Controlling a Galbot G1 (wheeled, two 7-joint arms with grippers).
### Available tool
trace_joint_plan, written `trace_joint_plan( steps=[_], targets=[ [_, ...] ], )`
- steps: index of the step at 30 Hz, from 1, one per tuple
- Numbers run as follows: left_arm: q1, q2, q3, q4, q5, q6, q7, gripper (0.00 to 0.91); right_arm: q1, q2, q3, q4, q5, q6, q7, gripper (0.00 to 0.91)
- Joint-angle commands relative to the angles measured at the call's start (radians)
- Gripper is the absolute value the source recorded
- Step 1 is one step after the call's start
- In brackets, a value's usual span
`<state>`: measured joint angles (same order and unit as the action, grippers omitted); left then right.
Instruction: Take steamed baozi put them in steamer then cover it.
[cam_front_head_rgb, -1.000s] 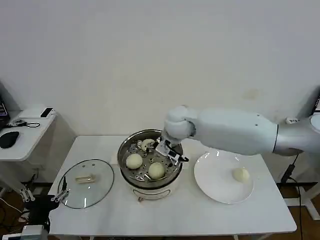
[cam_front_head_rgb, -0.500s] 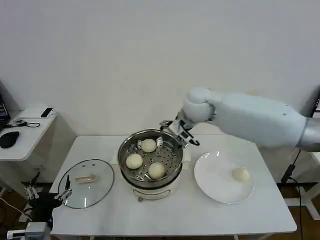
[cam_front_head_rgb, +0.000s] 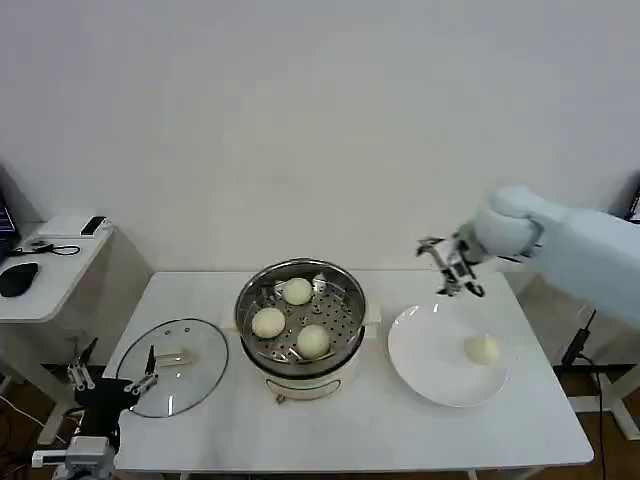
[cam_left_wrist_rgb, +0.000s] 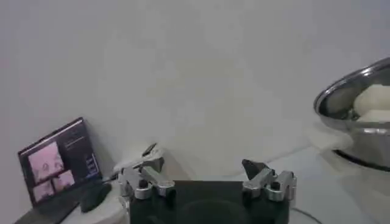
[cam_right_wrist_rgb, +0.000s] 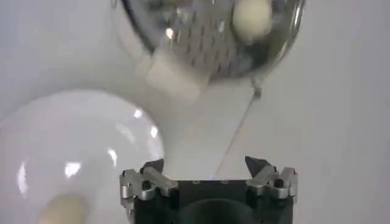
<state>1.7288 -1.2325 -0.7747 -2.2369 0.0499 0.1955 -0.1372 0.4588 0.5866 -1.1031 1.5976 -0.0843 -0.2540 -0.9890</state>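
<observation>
Right claw (cam_front_head_rgb: 452, 268) hung in the air, fingers spread and empty, just off the plate's (cam_front_head_rgb: 420, 372) 11 o'clock rim, past the steamer's (cam_front_head_rgb: 300, 312) 3 o'clock side. Step in hand, by my read: fetch the last baozi (cam_front_head_rgb: 483, 349). It sat on the plate toward 3 o'clock, alone, close to the rim.

To do it well: bring the claw over the bun, drop straight down with fingers wide, close gently on its widest part since it looks soft and smooth and would likely squash or slip. Lift clear of the steamer wall before crossing.

Three baozi (cam_front_head_rgb: 297, 291) already lay on the perforated tray, at roughly 12, 8 and 5 o'clock; the free spot looked to be around 3 o'clock. All are round, cream-white, smooth, none touching.

Steamer is shiny steel on a cream base, at the middle of the surface (cam_front_head_rgb: 330, 430). Cover (cam_front_head_rgb: 173, 365), clear glass with pale handle, lay flat at the steamer's 9 o'clock, untouched.

Left claw (cam_front_head_rgb: 112, 384) parked high, off the surface's near-left corner, fingers spread, empty.
</observation>
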Motion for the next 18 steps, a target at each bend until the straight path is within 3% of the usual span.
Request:
trace_joint_plan(
  steps=[1, 11, 18],
  targets=[
    [-0.005, 0.007, 0.021, 0.005, 0.001, -0.001, 0.000, 0.907, -0.283, -0.203, 0.208, -0.036, -0.075, -0.039, 0.000, 0.907],
    [0.002, 0.005, 0.032, 0.010, 0.015, 0.001, 0.000, 0.907, -0.576, -0.159, 0.420, -0.168, -0.121, -0.049, 0.001, 0.907],
    [0.006, 0.005, 0.031, 0.009, 0.019, 0.006, 0.001, 0.907, -0.637, -0.120, 0.456, -0.228, -0.115, -0.069, -0.004, 0.907]
  ],
)
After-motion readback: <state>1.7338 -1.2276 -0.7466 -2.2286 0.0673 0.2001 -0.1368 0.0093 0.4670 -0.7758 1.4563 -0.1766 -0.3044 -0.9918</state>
